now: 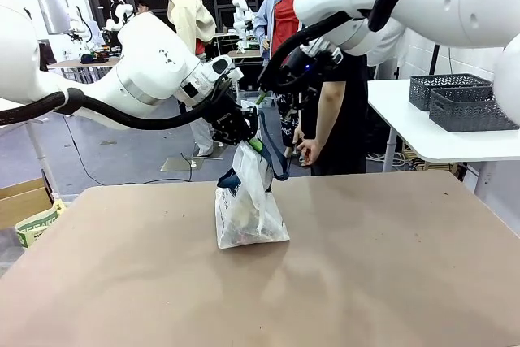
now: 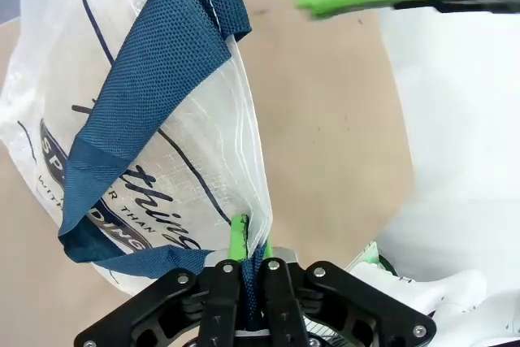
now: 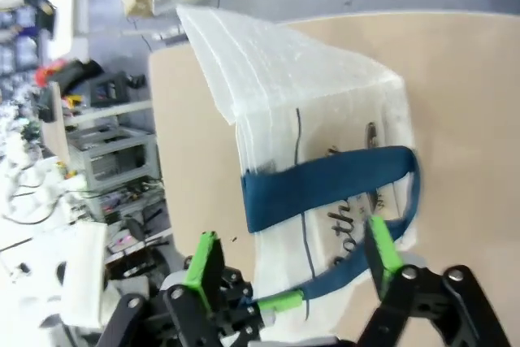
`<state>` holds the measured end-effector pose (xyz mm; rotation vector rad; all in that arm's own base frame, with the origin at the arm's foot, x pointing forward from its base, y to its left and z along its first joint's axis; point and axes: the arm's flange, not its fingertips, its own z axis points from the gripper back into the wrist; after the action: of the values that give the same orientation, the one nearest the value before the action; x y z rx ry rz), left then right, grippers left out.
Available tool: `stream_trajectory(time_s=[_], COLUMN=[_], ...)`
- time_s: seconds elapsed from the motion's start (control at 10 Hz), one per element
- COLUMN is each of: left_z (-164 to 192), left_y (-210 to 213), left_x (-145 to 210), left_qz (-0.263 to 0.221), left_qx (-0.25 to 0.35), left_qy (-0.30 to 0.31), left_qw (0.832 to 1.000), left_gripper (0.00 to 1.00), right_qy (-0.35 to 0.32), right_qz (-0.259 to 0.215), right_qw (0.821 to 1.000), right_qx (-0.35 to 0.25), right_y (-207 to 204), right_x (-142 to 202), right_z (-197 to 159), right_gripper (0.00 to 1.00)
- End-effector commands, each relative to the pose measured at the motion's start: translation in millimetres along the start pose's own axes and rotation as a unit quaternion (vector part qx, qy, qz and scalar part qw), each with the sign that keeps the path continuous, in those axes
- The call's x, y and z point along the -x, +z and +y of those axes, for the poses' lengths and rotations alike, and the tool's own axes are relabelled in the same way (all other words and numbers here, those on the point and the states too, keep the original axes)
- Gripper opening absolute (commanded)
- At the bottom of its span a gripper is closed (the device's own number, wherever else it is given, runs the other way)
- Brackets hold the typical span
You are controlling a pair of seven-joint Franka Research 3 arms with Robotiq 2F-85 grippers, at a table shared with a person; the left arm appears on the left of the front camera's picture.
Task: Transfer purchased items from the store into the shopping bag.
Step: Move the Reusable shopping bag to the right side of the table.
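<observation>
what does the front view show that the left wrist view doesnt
Front view alone: the person at the far side, two grey baskets on a side table, and the right gripper above the shopping bag. Left wrist view alone: the left gripper up close, shut on the bag's top edge, and the navy logo. Both: the bag, its blue strap handle and the tan table.

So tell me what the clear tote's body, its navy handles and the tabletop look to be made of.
Translucent white tote body: apparently thin plastic sheet with a faint woven grid; it creases and lets light through. Navy blue strap handles: woven webbing, matte, with a visible mesh weave and stitching. Tan tabletop: smooth, matte board, possibly laminate or fibreboard; the look leaves it open.
</observation>
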<state>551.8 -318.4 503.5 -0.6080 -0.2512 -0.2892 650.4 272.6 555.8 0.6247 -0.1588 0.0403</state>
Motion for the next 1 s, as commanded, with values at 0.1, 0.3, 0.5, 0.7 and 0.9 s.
stream_trajectory(time_s=[0.1,0.3,0.5,0.7,0.9], left_z=[-0.4,-0.4,-0.4,-0.4,-0.4], left_y=[1.1,1.1,1.1,1.1,1.1], left_x=[-0.1,-0.1,-0.1,-0.1,-0.1], left_qz=[-0.001,-0.001,-0.001,-0.001,-0.001], left_qx=[0.000,0.000,0.000,0.000,0.000], left_qy=[0.000,0.000,0.000,0.000,0.000], left_qw=[1.000,1.000,1.000,1.000,1.000], left_gripper=[0.00,0.00,0.00,0.00,0.00], right_qy=[0.149,0.309,0.398,0.454,0.476], right_qz=[-0.001,0.000,-0.032,-0.084,-0.124], right_qw=[0.989,0.951,0.917,0.887,0.870], right_qx=[-0.021,-0.025,-0.003,0.017,-0.033], right_y=[43.3,68.1,86.3,110.1,119.3], right_x=[49.8,81.1,108.4,133.8,130.0], right_z=[-33.1,-60.2,-79.9,-85.1,-80.1], right_gripper=[1.00,1.00,1.00,1.00,1.00])
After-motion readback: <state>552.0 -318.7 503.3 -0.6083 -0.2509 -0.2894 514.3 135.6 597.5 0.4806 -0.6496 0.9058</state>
